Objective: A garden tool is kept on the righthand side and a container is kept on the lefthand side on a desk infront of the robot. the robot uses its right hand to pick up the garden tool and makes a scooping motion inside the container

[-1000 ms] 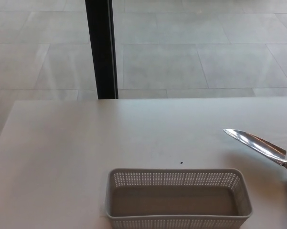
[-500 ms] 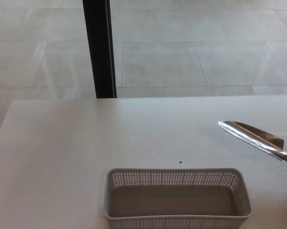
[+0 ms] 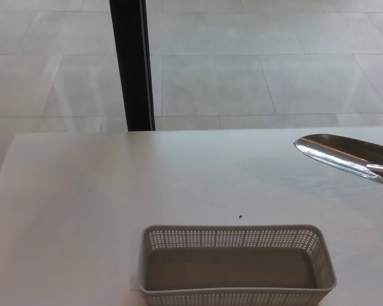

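A shiny metal garden trowel (image 3: 344,155) shows at the right edge of the head view. Only its blade is visible, with the tip pointing left, lifted above the white desk (image 3: 102,191). Its handle runs out of the picture on the right, so whatever holds it is hidden. A grey perforated plastic basket (image 3: 236,232) stands at the desk's near edge, below and left of the blade, and has nothing inside it. Neither of my hands shows.
A black vertical post (image 3: 132,64) rises behind the desk's far edge at the left of centre, with a tiled floor beyond. A small dark speck (image 3: 240,216) lies on the desk just behind the basket.
The trowel blade has risen and levelled out, its tip moving up from beside the basket's height. The black edge of my right hand has slipped out of the picture.
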Tool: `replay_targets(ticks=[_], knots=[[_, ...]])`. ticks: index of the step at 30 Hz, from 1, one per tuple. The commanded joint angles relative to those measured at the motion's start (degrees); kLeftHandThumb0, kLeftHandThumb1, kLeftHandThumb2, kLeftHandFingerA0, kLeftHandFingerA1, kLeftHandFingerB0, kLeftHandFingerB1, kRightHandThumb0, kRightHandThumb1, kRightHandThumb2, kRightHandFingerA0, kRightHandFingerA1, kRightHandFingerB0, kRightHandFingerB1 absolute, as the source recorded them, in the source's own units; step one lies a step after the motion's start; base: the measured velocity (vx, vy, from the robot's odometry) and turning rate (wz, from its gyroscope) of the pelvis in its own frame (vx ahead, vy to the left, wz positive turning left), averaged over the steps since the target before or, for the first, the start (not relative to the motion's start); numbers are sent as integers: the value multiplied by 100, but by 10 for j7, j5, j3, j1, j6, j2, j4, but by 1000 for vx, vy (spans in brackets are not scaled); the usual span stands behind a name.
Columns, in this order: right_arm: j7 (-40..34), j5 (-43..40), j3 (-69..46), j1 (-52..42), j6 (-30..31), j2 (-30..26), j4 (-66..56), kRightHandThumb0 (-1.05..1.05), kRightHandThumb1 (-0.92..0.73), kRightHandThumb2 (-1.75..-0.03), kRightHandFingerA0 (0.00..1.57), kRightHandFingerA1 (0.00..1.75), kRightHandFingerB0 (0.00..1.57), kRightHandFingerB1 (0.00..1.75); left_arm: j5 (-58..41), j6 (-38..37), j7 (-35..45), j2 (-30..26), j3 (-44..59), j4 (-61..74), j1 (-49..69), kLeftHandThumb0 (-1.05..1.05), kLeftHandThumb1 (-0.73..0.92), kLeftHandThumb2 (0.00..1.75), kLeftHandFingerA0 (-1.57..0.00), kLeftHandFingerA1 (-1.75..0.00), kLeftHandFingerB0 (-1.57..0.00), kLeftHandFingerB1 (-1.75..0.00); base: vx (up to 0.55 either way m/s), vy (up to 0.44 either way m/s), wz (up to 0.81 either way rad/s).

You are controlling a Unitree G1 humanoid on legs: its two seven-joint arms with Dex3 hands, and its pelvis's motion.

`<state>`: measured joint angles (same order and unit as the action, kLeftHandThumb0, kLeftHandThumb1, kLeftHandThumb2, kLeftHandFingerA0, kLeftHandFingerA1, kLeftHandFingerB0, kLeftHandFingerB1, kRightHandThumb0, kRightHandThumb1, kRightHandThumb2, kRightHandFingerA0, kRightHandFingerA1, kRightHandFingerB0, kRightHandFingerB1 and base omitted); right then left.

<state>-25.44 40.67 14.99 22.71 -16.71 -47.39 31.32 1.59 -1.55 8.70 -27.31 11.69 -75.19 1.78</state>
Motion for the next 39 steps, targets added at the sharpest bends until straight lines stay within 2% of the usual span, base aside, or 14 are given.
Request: replay_targets(ticks=[1,7,15,16,25,26,27,29,30,31,33,36,37,39], knots=[[-74,70,-4,-17,-209,-127,-115,-29,-60,-76,86,175,71,153,2,8,3,-31,0,-2,-2,-48,69,61,-62,-66,-54,-51,0,0,0],[-74,110,26,-17,-252,-154,-125,-26,-56,-79,109,170,67,141,3,5,3,-35,0,0,2,-48,68,60,-61,-67,-54,-52,0,0,0],[-35,109,35,7,-270,-168,-119,-24,-57,-81,87,175,73,149,5,2,6,-36,-2,-3,-1,-50,69,61,-59,-64,-52,-51,0,0,0],[-12,101,33,5,-257,-170,-124,-28,-68,-74,88,165,84,111,5,2,4,-36,-2,-2,-1,-49,69,60,-61,-64,-54,-51,0,0,0],[86,95,8,-1,-154,-159,-166,-34,-61,-61,87,167,85,118,4,1,1,-35,-5,-2,1,-50,68,60,-62,-67,-54,-51,0,0,0],[107,94,5,-3,-145,-160,-182,-34,-47,-93,113,129,88,105,3,2,1,-35,-4,-1,1,-51,68,60,-62,-67,-54,-52,0,0,0],[118,95,2,-7,-137,-157,-194,-30,-61,-63,87,166,87,100,-4,1,5,-34,3,-3,0,-50,67,60,-62,-68,-54,-52,0,0,0],[124,110,0,-10,-123,-153,-205,-30,-60,-65,93,170,88,101,-4,-3,5,-33,4,-4,1,-51,67,60,-64,-67,-55,-52,0,0,0],[166,117,-1,-12,-97,-155,-224,-36,-49,-95,113,130,82,99,-1,2,2,-31,3,-5,-2,-50,66,60,-63,-68,-55,-52,0,0,0],[215,126,-1,-17,-52,-144,-246,-26,-61,-74,102,174,73,137,2,1,5,-32,0,-4,-2,-51,67,60,-62,-68,-54,-52,0,0,0],[255,119,-6,-24,-19,-136,-266,-33,-61,-78,86,175,69,145,3,2,4,-32,-1,-3,-1,-51,68,60,-62,-67,-54,-51,0,0,0],[317,120,-12,-30,44,-114,-297,-32,-58,-87,115,164,86,120,-3,3,9,-32,4,-3,3,-50,67,60,-60,-64,-54,-50,0,0,0],[325,120,-15,-31,59,-106,-303,-34,-64,-79,91,175,84,108,-4,2,12,-32,5,-2,4,-52,66,60,-61,-66,-55,-52,0,0,0],[339,134,-18,-32,80,-97,-314,-40,-52,-100,119,134,81,88,-3,2,10,-31,4,-2,6,-52,66,60,-65,-66,-57,-52,0,0,0]])
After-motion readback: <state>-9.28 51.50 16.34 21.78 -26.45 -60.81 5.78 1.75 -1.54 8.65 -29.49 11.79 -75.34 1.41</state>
